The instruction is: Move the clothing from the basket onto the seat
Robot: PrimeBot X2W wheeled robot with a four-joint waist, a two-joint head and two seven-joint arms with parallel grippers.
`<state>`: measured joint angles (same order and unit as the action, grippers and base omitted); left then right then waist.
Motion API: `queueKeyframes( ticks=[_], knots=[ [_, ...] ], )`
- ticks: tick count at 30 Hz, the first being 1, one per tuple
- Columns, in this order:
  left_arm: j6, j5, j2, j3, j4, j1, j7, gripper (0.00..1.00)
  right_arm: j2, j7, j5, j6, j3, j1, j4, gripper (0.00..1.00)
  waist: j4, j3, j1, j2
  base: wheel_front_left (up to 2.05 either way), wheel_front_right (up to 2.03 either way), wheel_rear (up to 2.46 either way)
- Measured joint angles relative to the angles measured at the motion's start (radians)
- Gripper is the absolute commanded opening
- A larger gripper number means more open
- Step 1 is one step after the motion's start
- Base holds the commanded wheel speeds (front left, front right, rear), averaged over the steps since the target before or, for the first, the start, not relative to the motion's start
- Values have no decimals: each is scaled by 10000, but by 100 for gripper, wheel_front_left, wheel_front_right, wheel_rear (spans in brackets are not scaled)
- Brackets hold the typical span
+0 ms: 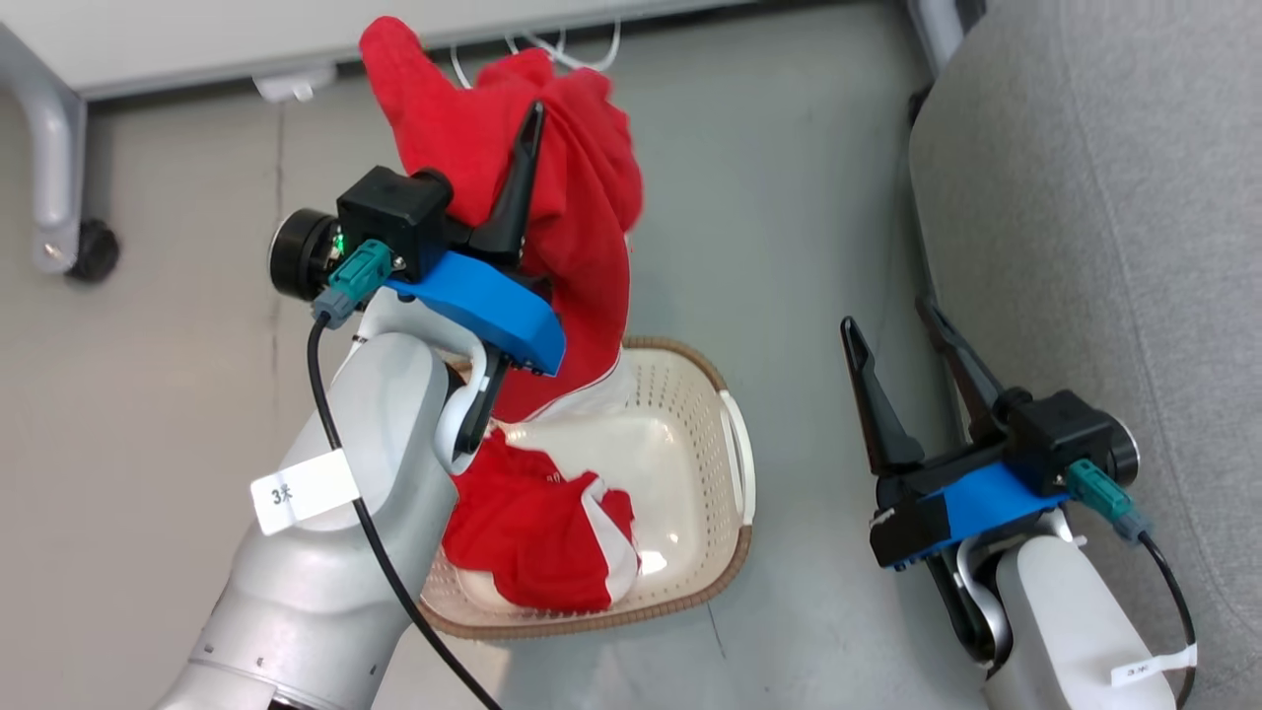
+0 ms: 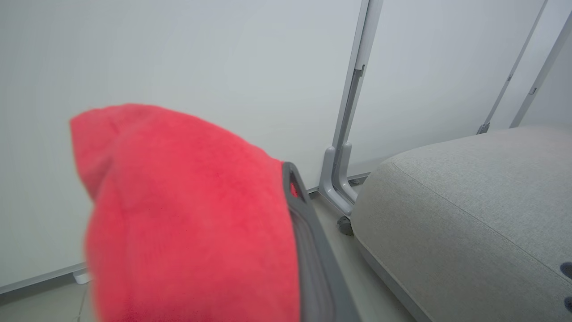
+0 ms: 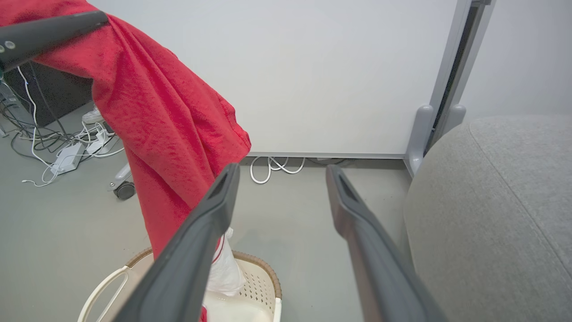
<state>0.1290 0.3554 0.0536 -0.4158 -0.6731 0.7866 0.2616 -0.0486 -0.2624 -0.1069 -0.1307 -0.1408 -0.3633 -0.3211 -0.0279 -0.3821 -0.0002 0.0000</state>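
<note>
Red cloth hangs in the air: one garment [image 1: 582, 197] is bunched in the left jaws, which are clamped shut on its upper folds, and its white-trimmed lower end reaches down into the basket [image 1: 735, 463]. The second garment [image 1: 537, 547] lies crumpled in the basket's bottom, just beside that trailing end. The seat [image 1: 1114, 247] stands off to the robot's right, with bare floor [image 1: 808, 227] between.

My worry is the tail. Swung sideways before it clears the rim, it could catch there and tip or drag the basket, or pull its mate out onto the floor. The pinch holds only soft bunched fabric, so a quick swing might shake it loose short of the seat. The right jaws stand wide open and empty beside the seat's edge, roughly in the path, and the cloth could drape over them.
</note>
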Motion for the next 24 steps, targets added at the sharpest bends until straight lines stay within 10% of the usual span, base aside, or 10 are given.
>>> queueKeyframes(
  ticks=[24],
  knots=[
    [2,230,-13,-1346,1461,94,0,0,-2,0,-192,0,240,1483,-268,100,503,2545,0,0,0,0,0]
  ],
)
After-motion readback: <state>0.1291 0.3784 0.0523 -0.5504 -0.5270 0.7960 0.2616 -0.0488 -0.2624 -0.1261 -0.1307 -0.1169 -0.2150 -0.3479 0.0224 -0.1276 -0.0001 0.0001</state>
